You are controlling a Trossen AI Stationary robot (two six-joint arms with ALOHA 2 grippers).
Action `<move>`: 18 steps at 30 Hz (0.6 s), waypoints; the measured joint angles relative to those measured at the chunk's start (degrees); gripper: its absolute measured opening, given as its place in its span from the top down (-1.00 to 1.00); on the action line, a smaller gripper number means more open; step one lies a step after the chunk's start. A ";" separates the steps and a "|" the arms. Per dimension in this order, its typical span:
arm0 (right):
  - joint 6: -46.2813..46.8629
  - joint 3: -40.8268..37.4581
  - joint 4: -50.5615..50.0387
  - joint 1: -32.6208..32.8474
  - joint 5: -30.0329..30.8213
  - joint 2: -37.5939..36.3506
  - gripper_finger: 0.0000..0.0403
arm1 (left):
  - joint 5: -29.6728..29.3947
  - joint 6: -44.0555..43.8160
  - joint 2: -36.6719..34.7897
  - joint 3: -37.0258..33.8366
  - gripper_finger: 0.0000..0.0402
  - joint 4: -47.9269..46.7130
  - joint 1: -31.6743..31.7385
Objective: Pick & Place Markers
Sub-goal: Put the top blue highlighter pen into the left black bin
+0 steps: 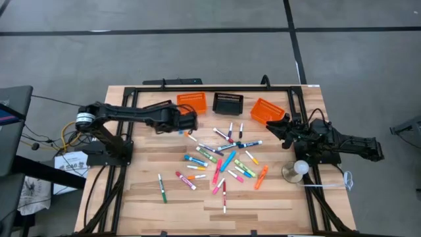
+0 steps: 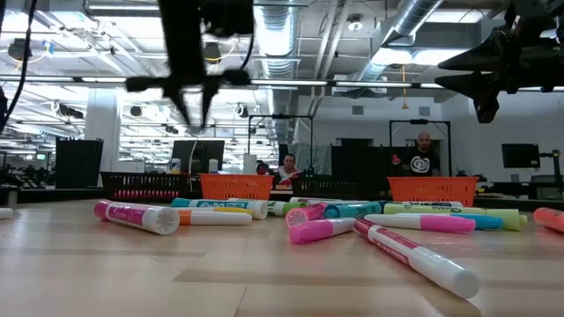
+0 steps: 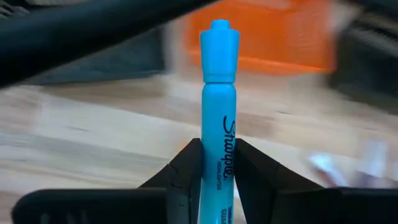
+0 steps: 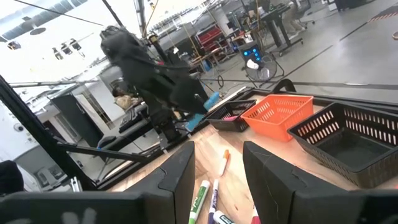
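Clamped in the left gripper (image 3: 217, 177), a blue marker (image 3: 219, 93) rides above bare table (image 1: 138, 197) near the orange basket (image 1: 192, 101).

Four baskets (image 1: 228, 103) in a row along the table's (image 1: 138, 197) far edge, markers (image 1: 223, 158) scattered on the middle before them; left gripper (image 1: 186, 125) just before the left orange basket, clamping one marker (image 3: 217, 118); right gripper (image 1: 284, 128) beside the rightmost basket

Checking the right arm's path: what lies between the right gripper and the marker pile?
In the high view, only bare wood separates the right gripper from the pile of markers; the nearest marker lies just short of it.
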 joint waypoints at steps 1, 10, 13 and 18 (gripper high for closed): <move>0.00 0.00 0.00 0.00 -0.02 0.00 0.38 | 0.88 0.54 -0.75 -1.77 0.60 0.18 0.99; 0.01 0.00 0.05 0.00 -0.04 0.00 0.38 | 0.96 17.64 -9.78 -9.03 0.60 0.50 11.01; 0.01 0.00 0.07 0.00 -0.04 0.00 0.38 | -0.94 27.11 -11.27 -9.13 0.60 1.06 14.43; 0.02 0.00 0.15 0.00 -0.04 0.00 0.38 | -0.94 44.03 -11.36 -9.15 0.60 3.51 18.24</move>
